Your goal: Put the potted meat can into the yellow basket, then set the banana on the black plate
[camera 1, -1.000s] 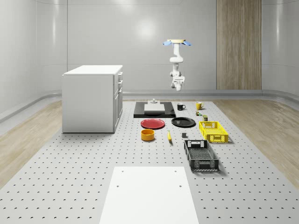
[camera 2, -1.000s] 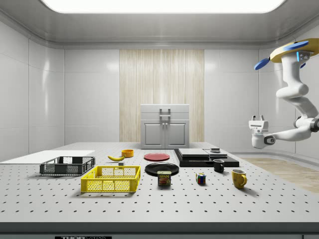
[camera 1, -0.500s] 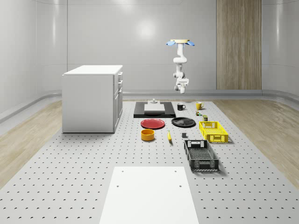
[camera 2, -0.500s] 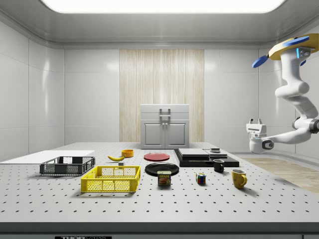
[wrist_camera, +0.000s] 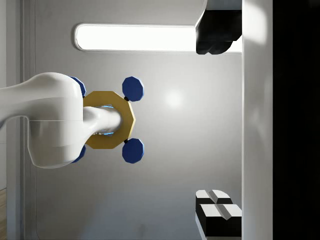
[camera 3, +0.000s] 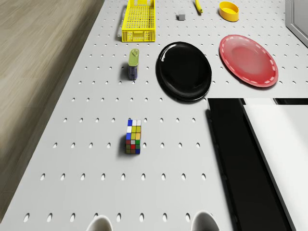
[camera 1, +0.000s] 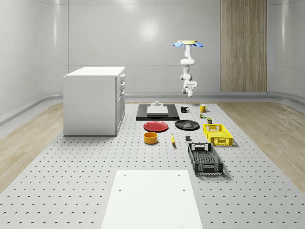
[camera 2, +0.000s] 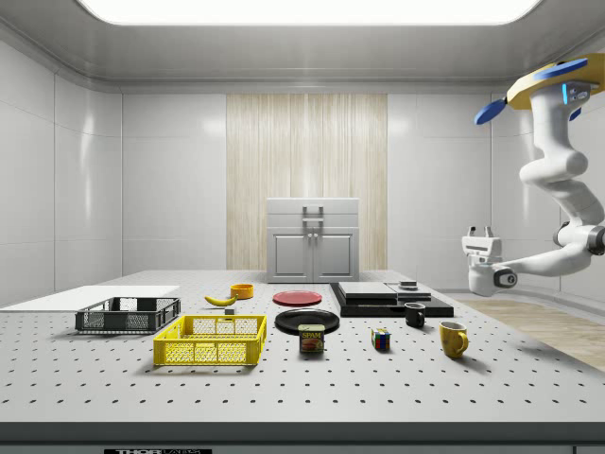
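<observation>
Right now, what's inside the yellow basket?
Nothing shows inside the yellow basket; its floor looks bare. The potted meat can stands outside it on the table.

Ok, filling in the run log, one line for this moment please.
drone: hovering off table's far end | gripper: empty, pointing up | potted meat can: on table beside yellow basket | banana: on table

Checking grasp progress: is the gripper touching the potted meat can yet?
Apart. The side view shows the gripper high in the air, far right of the potted meat can.
</observation>
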`<state>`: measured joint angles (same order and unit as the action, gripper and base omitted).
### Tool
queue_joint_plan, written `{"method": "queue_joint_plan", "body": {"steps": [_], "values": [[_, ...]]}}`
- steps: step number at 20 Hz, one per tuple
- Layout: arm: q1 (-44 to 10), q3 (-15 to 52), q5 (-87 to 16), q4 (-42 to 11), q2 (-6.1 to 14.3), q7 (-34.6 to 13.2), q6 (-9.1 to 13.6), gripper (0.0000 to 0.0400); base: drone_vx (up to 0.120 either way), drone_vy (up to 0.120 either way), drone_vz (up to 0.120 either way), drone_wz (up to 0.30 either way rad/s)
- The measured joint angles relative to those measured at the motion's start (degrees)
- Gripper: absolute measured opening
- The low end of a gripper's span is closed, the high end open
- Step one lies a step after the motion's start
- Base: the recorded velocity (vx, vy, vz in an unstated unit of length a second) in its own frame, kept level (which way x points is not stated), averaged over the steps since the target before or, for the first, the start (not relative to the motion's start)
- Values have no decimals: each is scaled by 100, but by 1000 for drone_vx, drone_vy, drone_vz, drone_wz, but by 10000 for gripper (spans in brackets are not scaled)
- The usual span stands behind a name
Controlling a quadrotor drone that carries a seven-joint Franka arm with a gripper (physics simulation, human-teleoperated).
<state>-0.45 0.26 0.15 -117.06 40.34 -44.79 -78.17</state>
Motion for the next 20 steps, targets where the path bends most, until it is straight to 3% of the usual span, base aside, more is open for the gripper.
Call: {"method": "queue_joint_plan", "body": {"steps": [20], "values": [[-22,51,-62,-53,57,-5,-83,400,120,120,0,0]]}}
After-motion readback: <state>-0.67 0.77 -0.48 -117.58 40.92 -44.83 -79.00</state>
